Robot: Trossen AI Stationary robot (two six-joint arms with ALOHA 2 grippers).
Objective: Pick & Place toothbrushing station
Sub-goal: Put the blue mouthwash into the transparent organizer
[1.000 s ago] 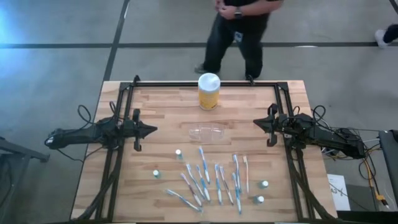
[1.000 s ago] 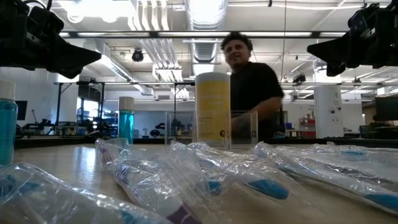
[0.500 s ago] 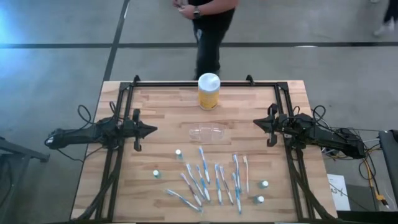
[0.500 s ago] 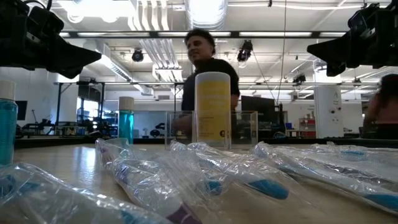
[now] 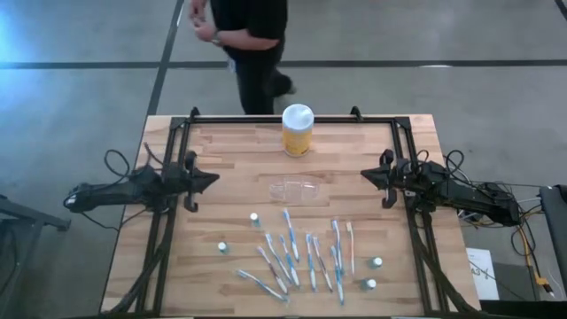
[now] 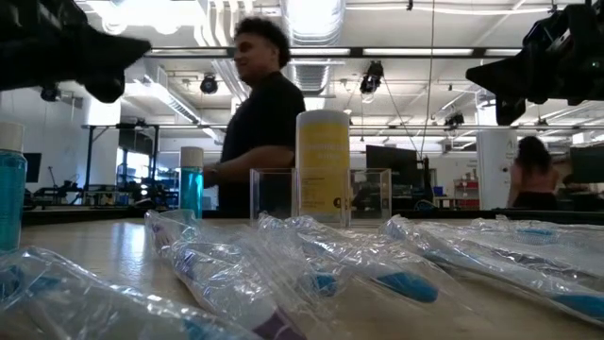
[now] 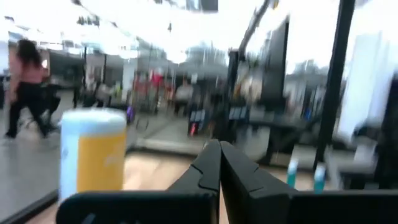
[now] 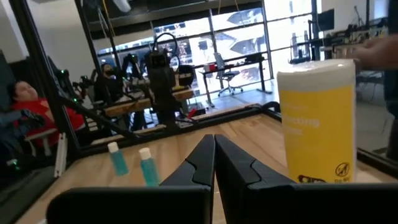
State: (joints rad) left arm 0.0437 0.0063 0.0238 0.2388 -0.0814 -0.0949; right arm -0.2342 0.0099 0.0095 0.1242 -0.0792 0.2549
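High view: left hand [image 5: 215,180] and right hand [image 5: 364,175] both clenched, empty, above the table [image 5: 230,142].

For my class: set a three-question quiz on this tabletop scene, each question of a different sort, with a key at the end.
1. True or false: the left gripper holds a toothbrush.
2. Multiple choice: in the high view, the clear plastic holder lies A) between the yellow jar and the toothbrushes; B) on top of the jar; C) in the right gripper.
3. Fill in: both grippers hang at the table's sides with fingers ____.

Key
1. False: it is shut and empty, off to the table's left side.
2. A
3. shut
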